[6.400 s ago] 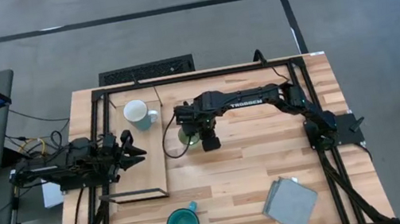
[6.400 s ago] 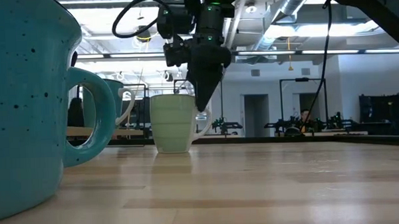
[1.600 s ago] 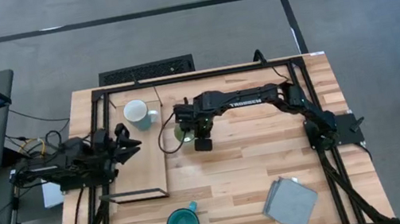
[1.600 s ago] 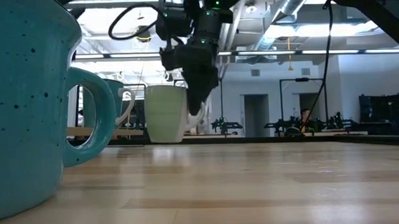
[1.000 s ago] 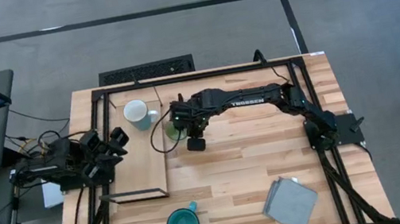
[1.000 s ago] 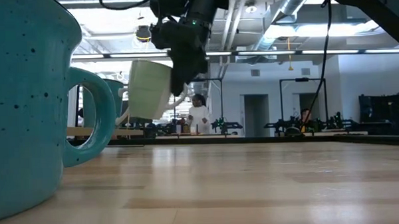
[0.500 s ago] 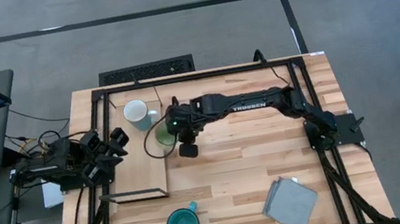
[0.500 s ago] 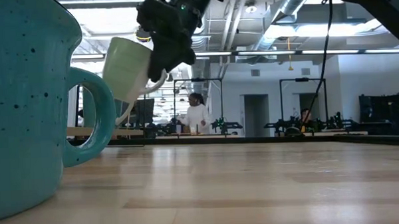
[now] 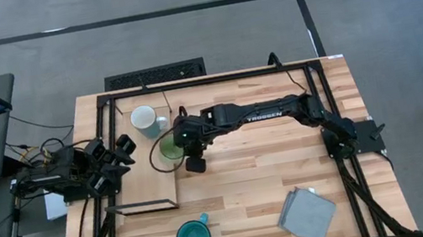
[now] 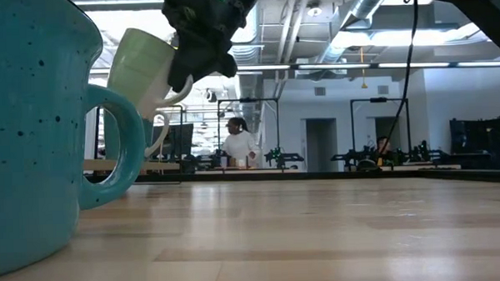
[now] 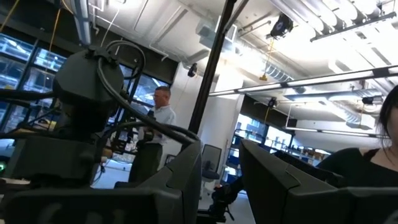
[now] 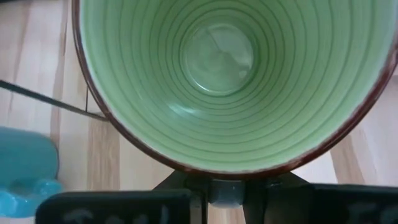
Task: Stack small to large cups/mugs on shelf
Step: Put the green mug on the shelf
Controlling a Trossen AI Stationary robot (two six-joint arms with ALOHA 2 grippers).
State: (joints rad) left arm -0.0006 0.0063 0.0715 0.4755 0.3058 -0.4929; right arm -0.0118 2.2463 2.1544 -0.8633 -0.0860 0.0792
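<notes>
Light-green mug (image 9: 171, 145) tilted, airborne at shelf (image 9: 147, 184) edge, clamped in right end effector (image 9: 181, 139); left end effector (image 9: 122, 147) spread.

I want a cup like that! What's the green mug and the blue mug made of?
The green mug, shut in the right gripper and tilted in the air, looks like glazed ceramic: glossy inside with fine ridged rings and a brown rim. The blue mug looks like speckled stoneware, smooth and slightly shiny. Neither is certain from looks alone.
</notes>
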